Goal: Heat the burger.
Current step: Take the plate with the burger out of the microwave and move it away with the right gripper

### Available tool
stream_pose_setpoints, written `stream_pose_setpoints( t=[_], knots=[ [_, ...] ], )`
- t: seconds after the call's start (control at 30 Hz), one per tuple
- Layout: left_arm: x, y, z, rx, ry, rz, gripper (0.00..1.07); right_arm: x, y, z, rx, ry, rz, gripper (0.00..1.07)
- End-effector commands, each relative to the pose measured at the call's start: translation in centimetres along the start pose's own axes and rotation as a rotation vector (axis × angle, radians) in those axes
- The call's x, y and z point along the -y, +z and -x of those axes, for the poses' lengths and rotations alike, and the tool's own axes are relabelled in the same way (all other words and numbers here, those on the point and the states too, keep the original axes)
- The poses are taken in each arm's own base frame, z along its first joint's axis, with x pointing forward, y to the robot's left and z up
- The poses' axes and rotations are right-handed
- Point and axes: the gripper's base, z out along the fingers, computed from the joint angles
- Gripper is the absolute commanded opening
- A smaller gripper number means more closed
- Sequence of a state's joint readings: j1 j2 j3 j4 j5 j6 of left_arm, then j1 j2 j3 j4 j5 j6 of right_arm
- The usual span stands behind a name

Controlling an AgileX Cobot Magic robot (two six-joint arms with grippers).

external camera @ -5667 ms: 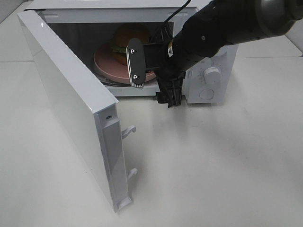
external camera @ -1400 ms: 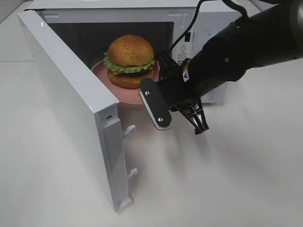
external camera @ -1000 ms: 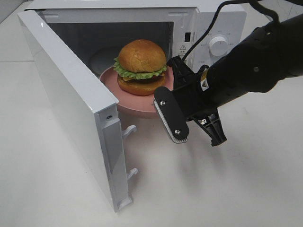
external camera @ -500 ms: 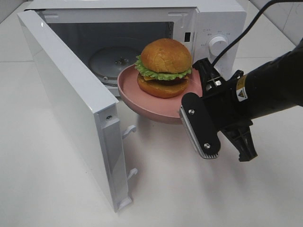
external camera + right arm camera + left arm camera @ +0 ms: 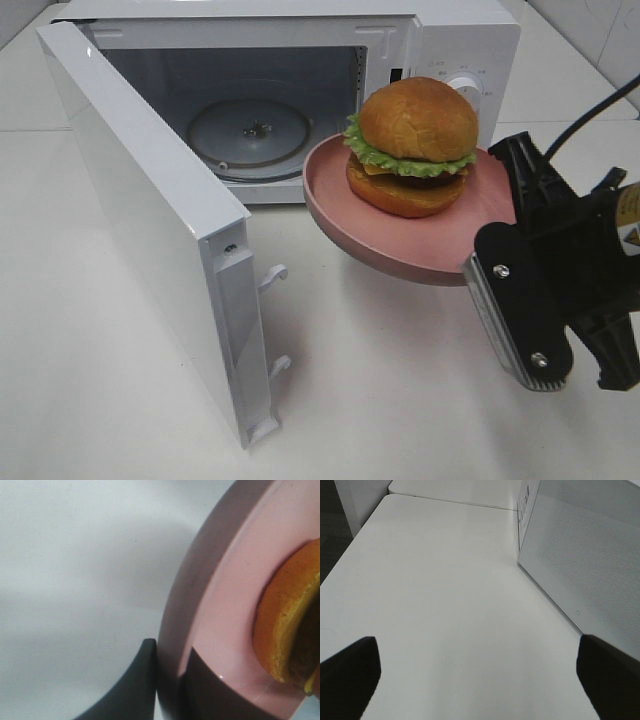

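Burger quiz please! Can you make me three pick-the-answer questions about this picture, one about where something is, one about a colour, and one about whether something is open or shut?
1. Where is the burger?
A. On the glass turntable
B. On a plate held in the air, outside the microwave
C. On the table

2. What colour is the plate?
A. Pink
B. Blue
C. White

3. How is the microwave door?
A. Shut
B. Taken off
C. Swung wide open

Answers:
1 B, the right gripper pinches the plate's rim and the turntable is bare.
2 A, its rim and underside show pink.
3 C, you can see right into the microwave.
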State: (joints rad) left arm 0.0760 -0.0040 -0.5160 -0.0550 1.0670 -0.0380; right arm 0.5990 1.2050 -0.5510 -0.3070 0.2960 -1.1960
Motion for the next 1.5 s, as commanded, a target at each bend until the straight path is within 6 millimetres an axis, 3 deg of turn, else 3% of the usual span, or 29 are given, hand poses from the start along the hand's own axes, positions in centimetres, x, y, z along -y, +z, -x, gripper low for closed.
stream_pose_setpoints(
  t=[0.03, 0.27, 0.5, 1.2, 1.5],
  knots=[
    [0.0, -0.1, -0.1, 0.007, -0.006, 0.004, 1.00, 0.1, -1.2, -0.2, 0.000, 0.003, -0.062, 0.00],
    [0.0, -0.1, -0.1, 0.007, -0.006, 0.004, 1.00, -2.0, -3.6, -1.2, -0.072, 0.068, -0.032, 0.00],
    [0.0, -0.1, -0.1, 0.007, -0.006, 0.004, 1.00, -2.8, -5.3, -2.0, -0.142, 0.191, -0.033, 0.00],
    [0.0, -0.1, -0.1, 0.007, -0.006, 0.004, 1.00, -4.4, -6.3, -4.3, -0.437, 0.625, 0.022, 0.00],
    [0.0, -0.1, -0.1, 0.007, -0.006, 0.004, 1.00, -4.7, -6.2, -5.1, -0.572, 0.709, 0.026, 0.00]
  ],
)
